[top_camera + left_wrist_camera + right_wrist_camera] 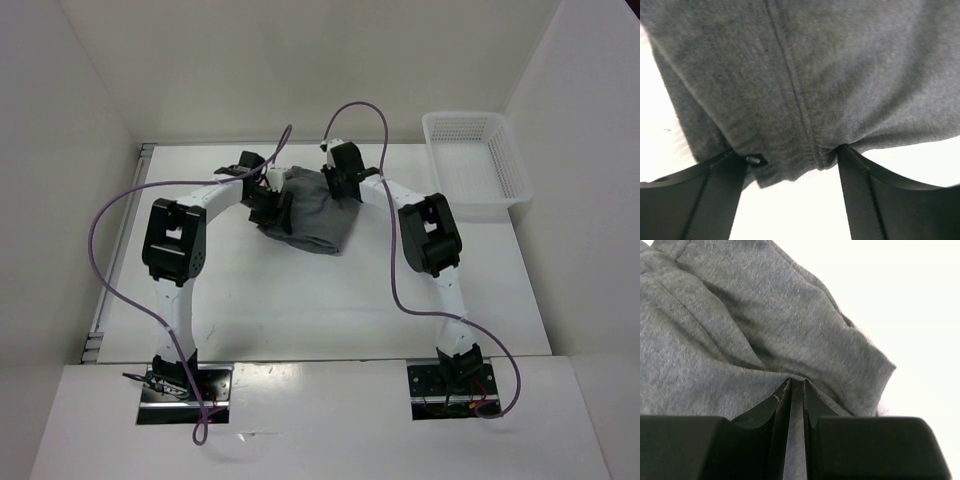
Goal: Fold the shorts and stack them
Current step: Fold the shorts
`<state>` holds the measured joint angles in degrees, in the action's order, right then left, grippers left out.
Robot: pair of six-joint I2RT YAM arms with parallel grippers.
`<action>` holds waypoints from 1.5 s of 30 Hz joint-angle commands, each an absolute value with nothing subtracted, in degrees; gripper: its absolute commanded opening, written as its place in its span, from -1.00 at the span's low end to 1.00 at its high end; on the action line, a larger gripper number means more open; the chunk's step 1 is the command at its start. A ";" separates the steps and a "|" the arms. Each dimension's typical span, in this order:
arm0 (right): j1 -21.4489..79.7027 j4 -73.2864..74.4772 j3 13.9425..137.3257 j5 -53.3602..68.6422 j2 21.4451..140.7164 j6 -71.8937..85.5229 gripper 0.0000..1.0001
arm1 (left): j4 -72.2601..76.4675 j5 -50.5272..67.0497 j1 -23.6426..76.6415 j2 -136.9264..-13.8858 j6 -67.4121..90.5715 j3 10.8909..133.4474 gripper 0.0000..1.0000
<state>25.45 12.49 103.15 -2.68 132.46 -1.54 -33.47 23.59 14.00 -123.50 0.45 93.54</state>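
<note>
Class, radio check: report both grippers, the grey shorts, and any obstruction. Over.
Right gripper shut on shorts. Left gripper open around hem. White basket off right, nothing obstructing.

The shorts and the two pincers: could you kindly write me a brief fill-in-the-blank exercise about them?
1. The shorts are ___ in colour.
2. The right pincer is ___ on a fold of them.
3. The left pincer straddles their edge with its jaws ___.
4. In the top view, the white basket sits to the ___ of the shorts.
Missing words: grey; shut; open; right.
</note>
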 commanded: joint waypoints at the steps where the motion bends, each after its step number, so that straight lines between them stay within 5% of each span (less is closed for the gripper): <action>1: 25.14 13.97 110.72 -3.78 133.51 -4.21 -0.62 | -33.93 26.88 13.89 -122.44 0.00 89.75 0.58; 4: 25.14 14.50 113.28 -3.78 133.60 -4.75 -0.62 | -32.78 29.60 13.89 -119.28 0.00 87.55 0.63; 9: 25.66 13.36 110.59 -7.72 125.17 -6.06 -0.45 | -30.76 30.15 13.89 -112.00 0.00 84.90 1.00; 17: 25.66 13.36 88.11 -12.39 104.70 -11.33 -0.10 | -33.57 29.54 13.36 -103.72 0.00 87.10 1.00; 22: 23.39 16.60 80.52 -12.22 89.84 -14.24 0.36 | -32.44 24.00 10.29 -99.68 0.00 85.44 1.00; 29: 14.69 19.94 69.79 -12.83 76.13 -20.47 0.76 | -28.13 18.21 -1.13 -92.65 0.00 74.45 1.00; 36: 1.77 22.58 63.82 -9.15 67.16 -16.62 0.93 | -30.85 14.95 -12.82 -87.46 0.00 69.36 1.00; 45: 0.44 25.66 56.96 -6.42 58.01 -14.24 0.99 | -29.44 11.87 -16.87 -74.01 0.00 62.84 1.00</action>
<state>0.38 24.23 58.02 -8.08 61.01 -15.81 -30.26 12.86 -16.03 -76.34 0.25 64.20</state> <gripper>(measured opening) 0.993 0.997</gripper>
